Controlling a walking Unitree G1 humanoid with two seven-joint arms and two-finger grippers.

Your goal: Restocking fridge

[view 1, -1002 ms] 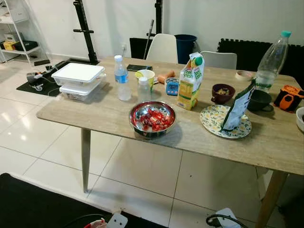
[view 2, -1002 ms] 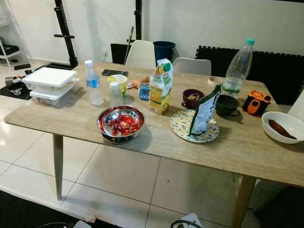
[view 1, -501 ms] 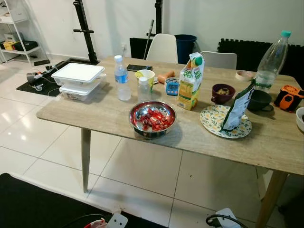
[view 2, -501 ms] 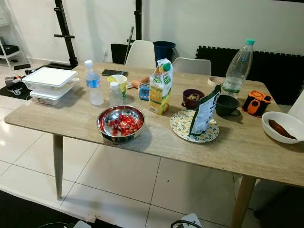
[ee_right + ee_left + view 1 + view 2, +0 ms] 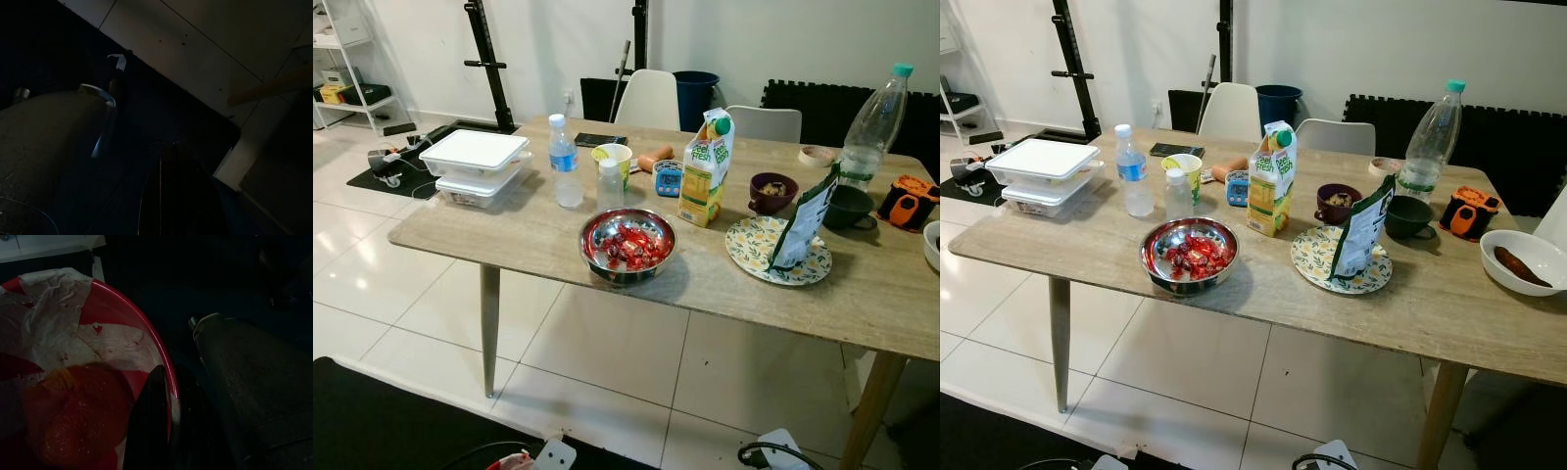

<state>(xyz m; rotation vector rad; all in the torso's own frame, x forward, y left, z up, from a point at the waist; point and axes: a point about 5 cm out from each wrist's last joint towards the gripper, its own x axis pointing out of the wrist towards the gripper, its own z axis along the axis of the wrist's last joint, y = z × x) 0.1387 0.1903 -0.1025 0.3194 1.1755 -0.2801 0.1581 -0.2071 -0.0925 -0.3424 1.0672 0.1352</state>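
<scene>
Food for the fridge stands on the wooden table [image 5: 538,235], ahead of the robot and well apart from both arms. Near the front edge sits a steel bowl [image 5: 627,246] with red pieces inside. Behind it are a small water bottle [image 5: 566,163], a smaller white bottle [image 5: 609,183] and a yellow cup [image 5: 616,160], and just to the right an upright juice carton [image 5: 706,168] with a green cap. At the far left corner lie two stacked white food boxes [image 5: 476,165]. To the right a patterned plate [image 5: 776,252] carries a standing snack bag [image 5: 802,223], and a tall clear bottle [image 5: 875,126] stands at the far side. Both arms hang low and idle. The left claw [image 5: 168,426] is beside a red bowl [image 5: 73,382] lined with paper; its fingers seem pressed together, though the picture is dark. The right claw [image 5: 168,188] hangs over a dark mat and pale floor tiles; its fingers also look close together. The steel bowl and the carton lie almost straight ahead, near the middle of the table, so I judge that neither arm is clearly nearer. The carton's long axis is vertical, so a side grasp would suit it, but first the robot must probably step closer.
</scene>
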